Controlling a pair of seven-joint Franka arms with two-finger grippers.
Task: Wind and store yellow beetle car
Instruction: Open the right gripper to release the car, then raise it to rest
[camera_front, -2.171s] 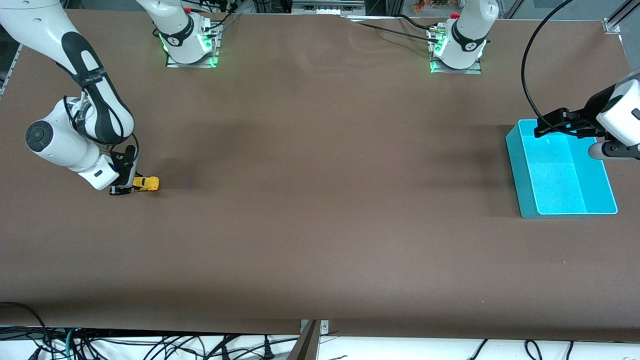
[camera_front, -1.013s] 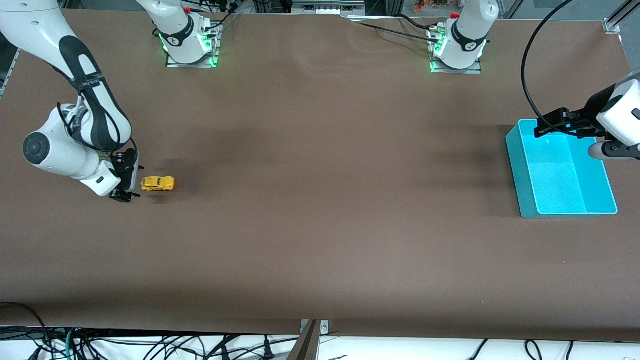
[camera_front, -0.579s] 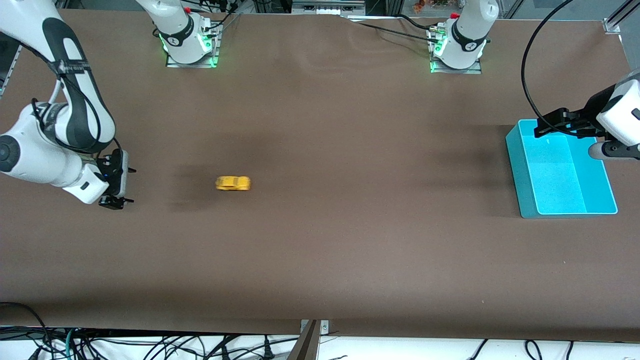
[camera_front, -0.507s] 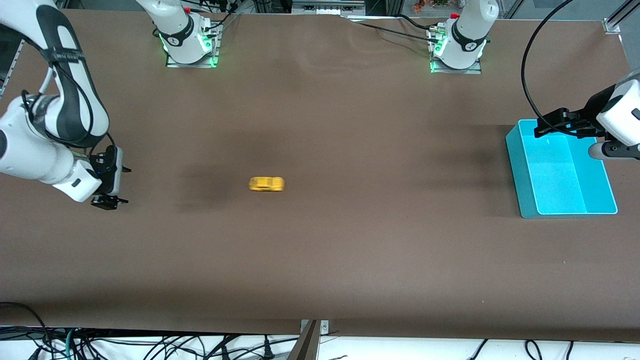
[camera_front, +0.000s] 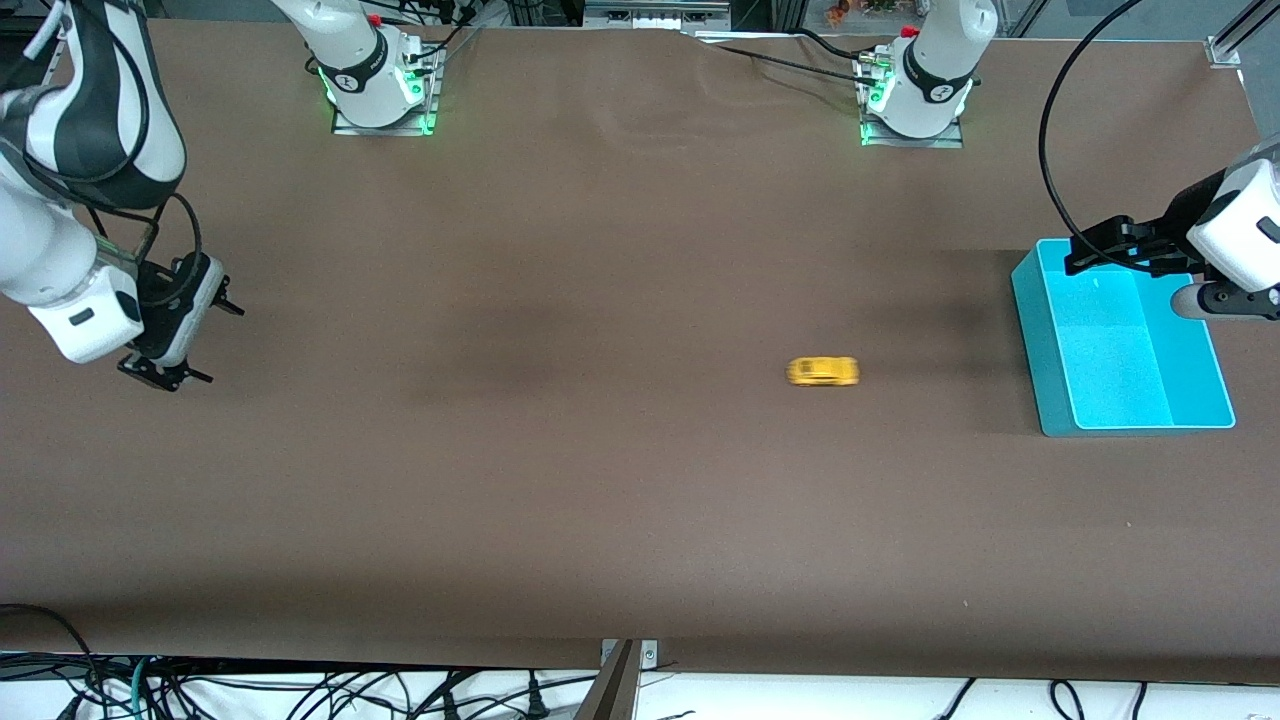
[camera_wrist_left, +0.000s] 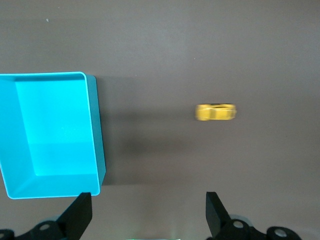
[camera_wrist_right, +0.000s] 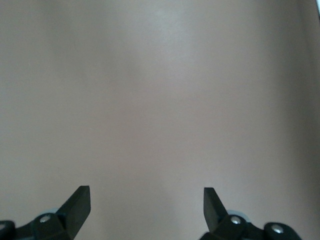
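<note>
You've got a plain matte brown table (camera_front: 600, 480), no pattern on it. The yellow beetle car (camera_front: 822, 371) is bright yellow all over. Your bin (camera_front: 1040, 340) is solid turquoise, paler inside. Both arms are glossy white with black bands, the right gripper (camera_front: 170, 338) and left gripper (camera_front: 1095, 250) black, and the bases glow green.

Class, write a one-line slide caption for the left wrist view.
Yellow beetle car on the brown table beside an empty blue bin, open left gripper above.

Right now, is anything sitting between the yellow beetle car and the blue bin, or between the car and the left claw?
Nothing visible. Only bare table lies between the yellow beetle car and the blue bin. The left claw, open, hangs over the bin's edge; the right claw is open at its own end.
</note>
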